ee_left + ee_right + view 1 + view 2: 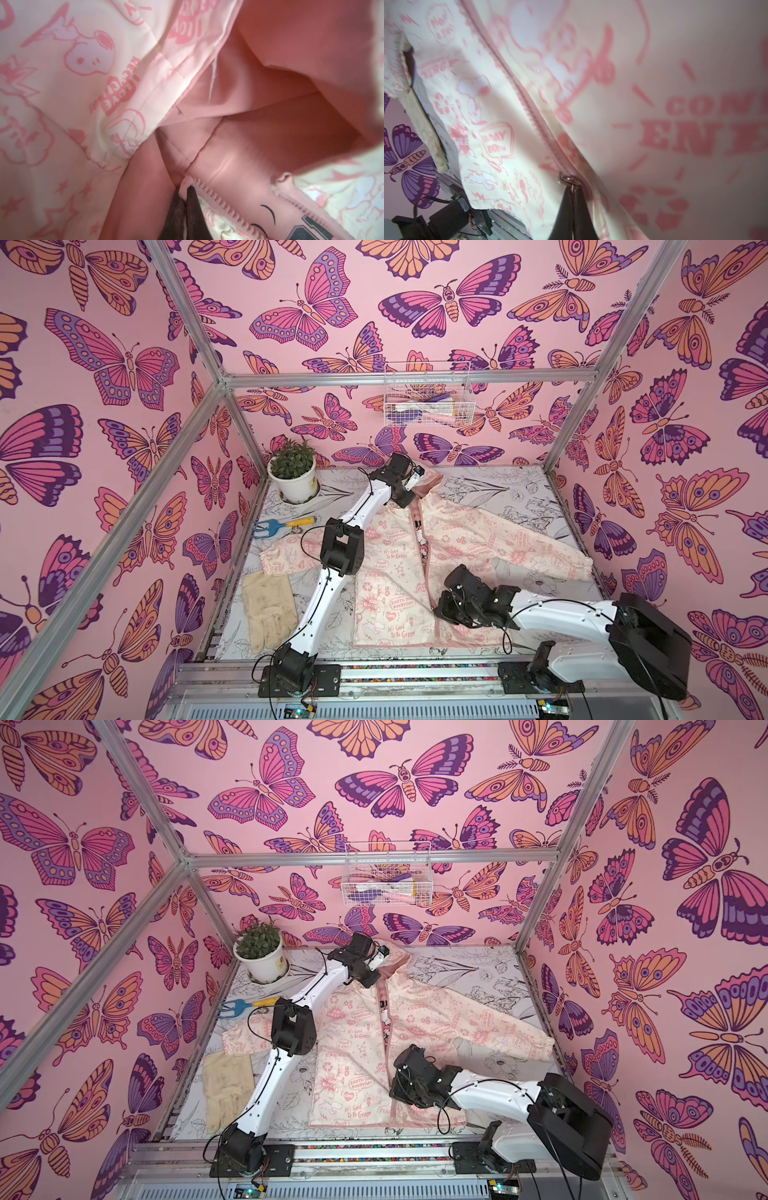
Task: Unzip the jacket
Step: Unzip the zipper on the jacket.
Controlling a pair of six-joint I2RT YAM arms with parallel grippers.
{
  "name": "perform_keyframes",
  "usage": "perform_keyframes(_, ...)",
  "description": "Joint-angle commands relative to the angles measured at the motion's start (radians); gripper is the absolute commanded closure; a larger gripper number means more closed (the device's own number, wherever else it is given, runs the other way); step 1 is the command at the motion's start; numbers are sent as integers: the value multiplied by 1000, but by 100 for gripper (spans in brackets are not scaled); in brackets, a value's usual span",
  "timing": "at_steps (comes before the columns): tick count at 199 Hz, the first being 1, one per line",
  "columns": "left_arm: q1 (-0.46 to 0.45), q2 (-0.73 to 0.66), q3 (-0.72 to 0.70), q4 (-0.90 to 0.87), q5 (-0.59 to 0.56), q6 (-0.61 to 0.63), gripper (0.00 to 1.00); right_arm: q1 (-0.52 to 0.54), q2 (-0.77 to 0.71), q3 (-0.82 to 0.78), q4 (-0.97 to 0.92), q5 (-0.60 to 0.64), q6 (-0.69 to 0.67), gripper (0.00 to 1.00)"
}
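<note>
The small hooded cream jacket with pink prints lies front-up on the flower-sketched tabletop. The left pincer is clenched on the top end of the pink zipper at the collar. The right pincer grasps the metal slider pull low on the front. Mid-unzip, seemingly: next, draw the slider hemward against that anchor.

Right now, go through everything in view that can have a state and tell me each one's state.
jacket, spread flat, front up.
zipper, parted at the collar; slider low, short of the hem.
left gripper, jaws shut on the zipper's top end.
right gripper, jaws shut on the slider's pull.
glove, lying flat.
potted plant, upright.
hand fork, lying flat.
wire basket, hanging, holding items.
</note>
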Motion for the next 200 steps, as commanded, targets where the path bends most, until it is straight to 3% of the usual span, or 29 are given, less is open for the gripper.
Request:
perform_keyframes(1,66,31,38,187,-135,-8,100,107,-11,-72,-210,-116,106,100)
perform_keyframes(89,69,42,27,191,-160,55,100,338,-211,-134,-364,-26,307,100)
perform_keyframes(153,72,12,-13,192,-117,37,100,369,-421,-197,-408,92,367,100)
perform_keyframes(179,69,-39,-59,209,-99,33,100,369,-482,-169,-469,170,328,90)
perform_keyframes(200,66,-79,-109,248,-91,37,100,355,-540,-177,-497,209,318,89)
